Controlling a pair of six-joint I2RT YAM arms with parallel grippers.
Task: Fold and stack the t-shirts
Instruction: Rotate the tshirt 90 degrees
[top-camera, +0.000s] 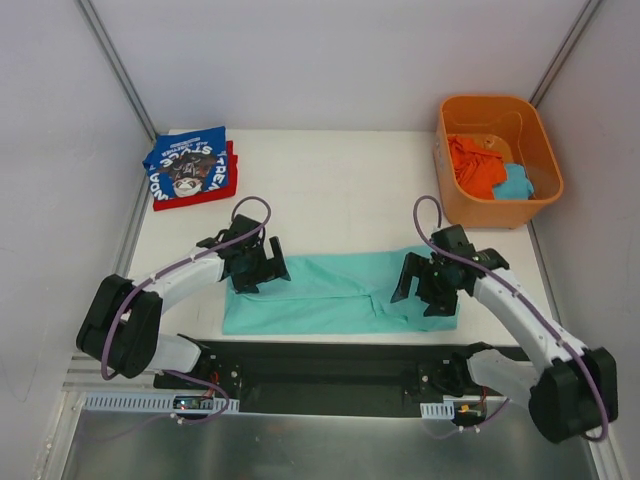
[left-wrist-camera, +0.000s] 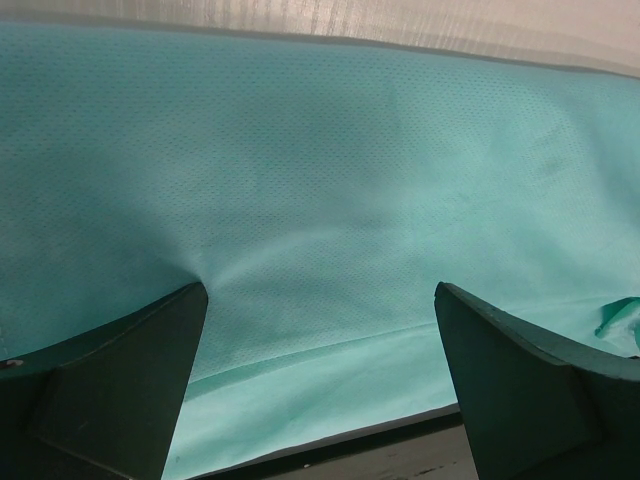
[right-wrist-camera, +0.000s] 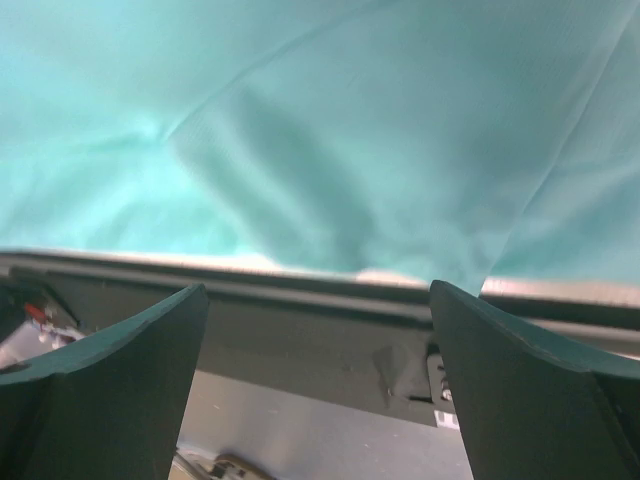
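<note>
At the tabletop's (top-camera: 330, 180) 10 o'clock, a folded blue shirt (top-camera: 188, 165) lies on a red shirt (top-camera: 175, 201). At 6 o'clock a teal shirt (top-camera: 330, 290) lies flat as a long strip. The left pincer (top-camera: 258, 265), jaws wide and gripping nothing, sits at the strip's 9 o'clock end. The right pincer (top-camera: 425, 285), equally wide and empty, sits at its 3 o'clock end by the near hem. At 2 o'clock a tub (top-camera: 480, 215) holds orange cloth (top-camera: 475, 165), with light-blue cloth (top-camera: 515, 183) at its 3 o'clock.

A: Overhead view bright, even, no glare; only faint soft shadows on the surface (top-camera: 330, 170).
B: Wrist views dimmer. Right one blurred; teal shirt (left-wrist-camera: 330, 200) weave sharp in left.
</note>
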